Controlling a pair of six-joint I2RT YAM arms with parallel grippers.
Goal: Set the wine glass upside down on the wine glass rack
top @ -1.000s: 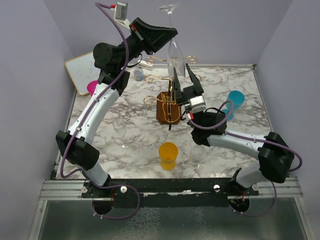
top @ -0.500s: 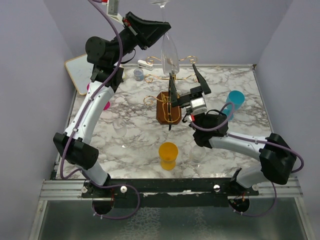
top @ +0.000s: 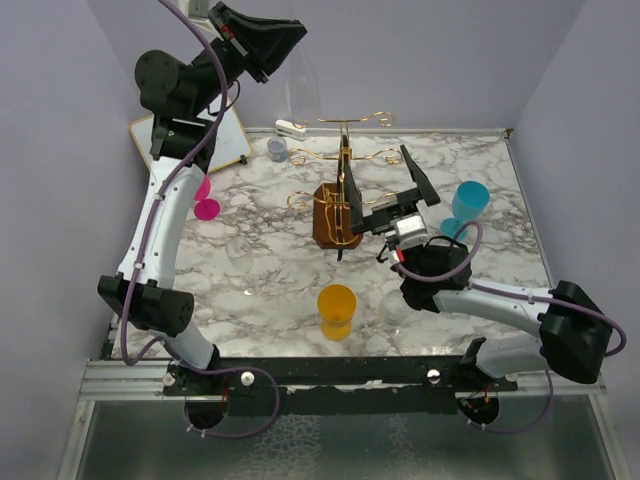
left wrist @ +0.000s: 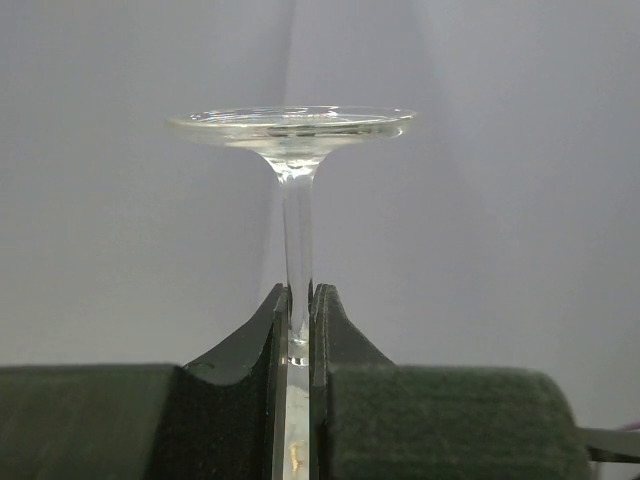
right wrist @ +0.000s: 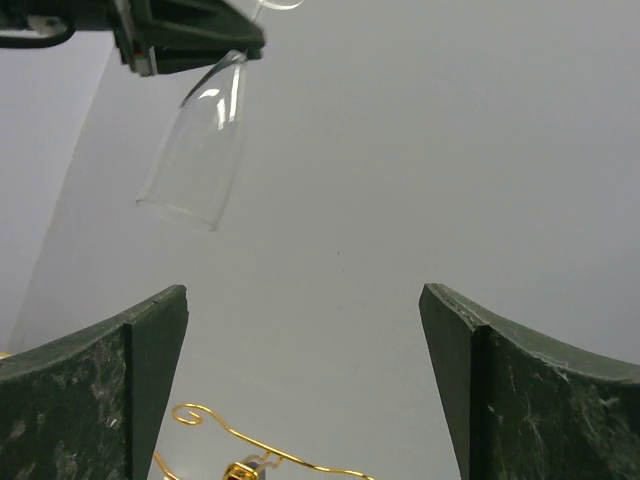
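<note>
Above the bench (top: 260, 265), we had the inverted wine glass (left wrist: 297, 230) clamped in the left jaws (right jaws apart), not yet racked.

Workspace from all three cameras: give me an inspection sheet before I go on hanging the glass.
Surface: marble table, nothing spilled seen.
Job's things: wine glass in the air, foot up, bowl mouth tilted downward; rack upright mid-table, no glass on it.
Clutter: orange cup, teal goblet, pink goblet, grey cup, white clip, whiteboard.
Grippers: left gripper shut on the stem, high at the back left; right gripper open, beside the rack.
Cables: purple cables along both arms, no snag seen.
Surroundings: plain lilac walls.
</note>
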